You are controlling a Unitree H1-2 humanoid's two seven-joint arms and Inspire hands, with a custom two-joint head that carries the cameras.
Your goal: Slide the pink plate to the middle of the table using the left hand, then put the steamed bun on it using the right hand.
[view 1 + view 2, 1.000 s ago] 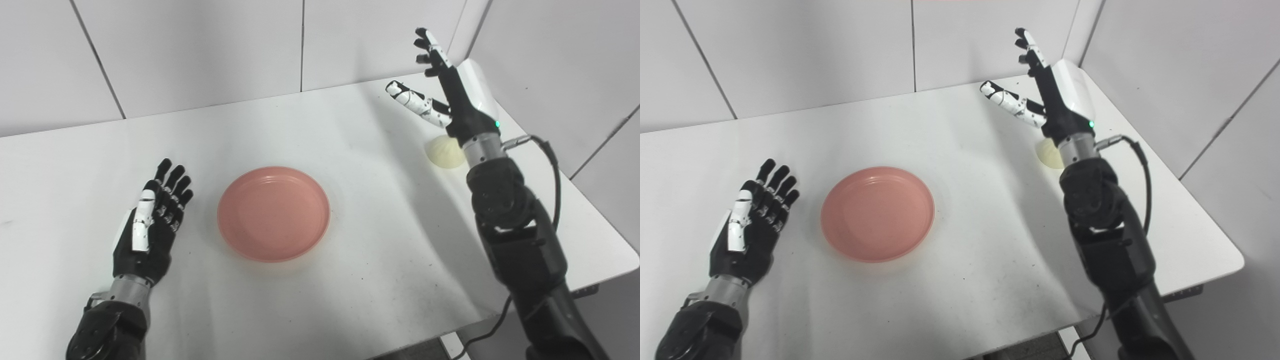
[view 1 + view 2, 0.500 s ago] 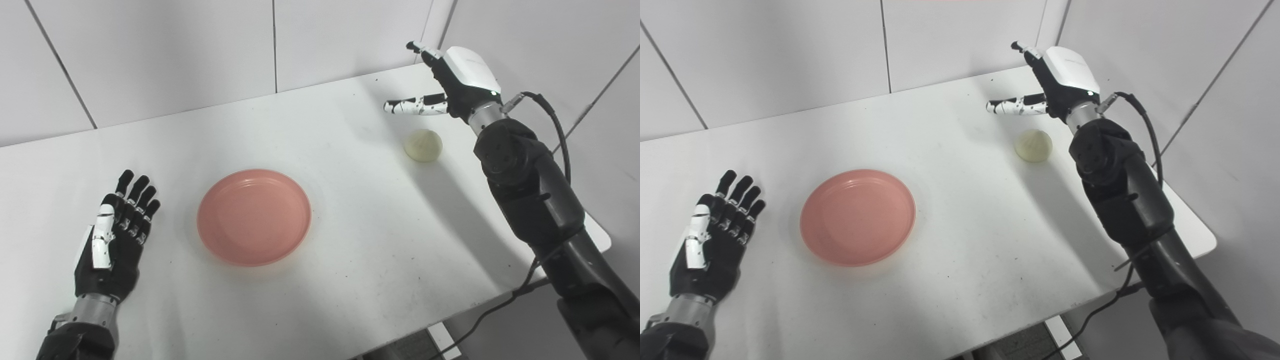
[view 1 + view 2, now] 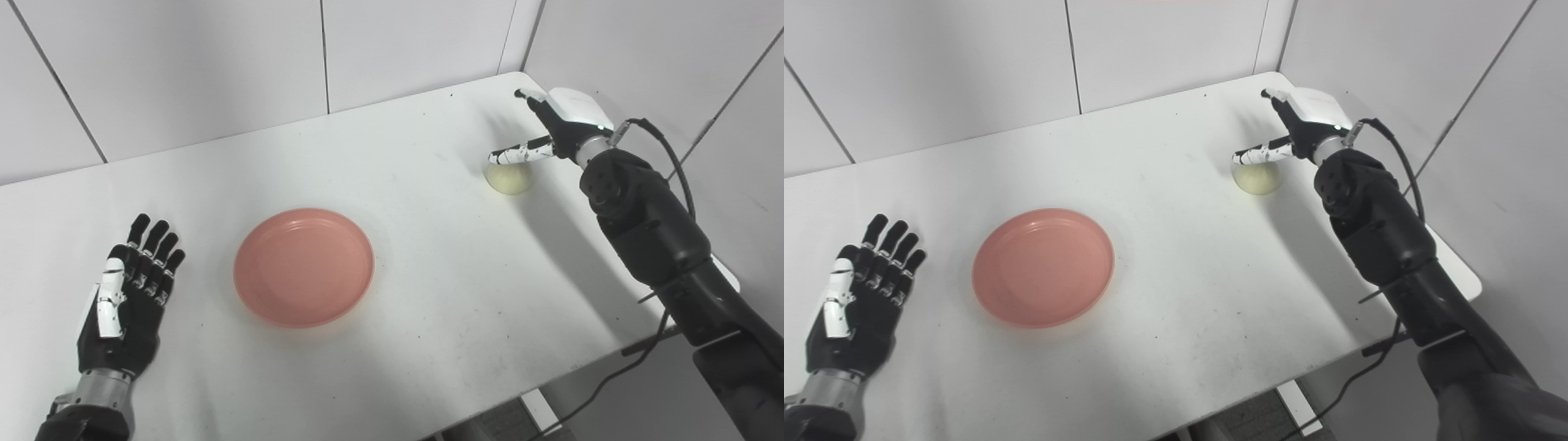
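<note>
Since the earlier frame the right hand (image 3: 560, 125) has descended over the steamed bun (image 3: 508, 179), thumb above it, fingers spread, gripping nothing. The bun lies at 2 o'clock from the pink plate (image 3: 304, 266), well apart. The left hand (image 3: 125, 300), at the plate's 9 o'clock, rests flat, fingers extended.

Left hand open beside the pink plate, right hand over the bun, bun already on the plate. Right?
Not quite. The steamed bun is not on the pink plate; the left eye view shows it on the table near the far right corner, under the right hand. The left hand is open beside the plate.
</note>
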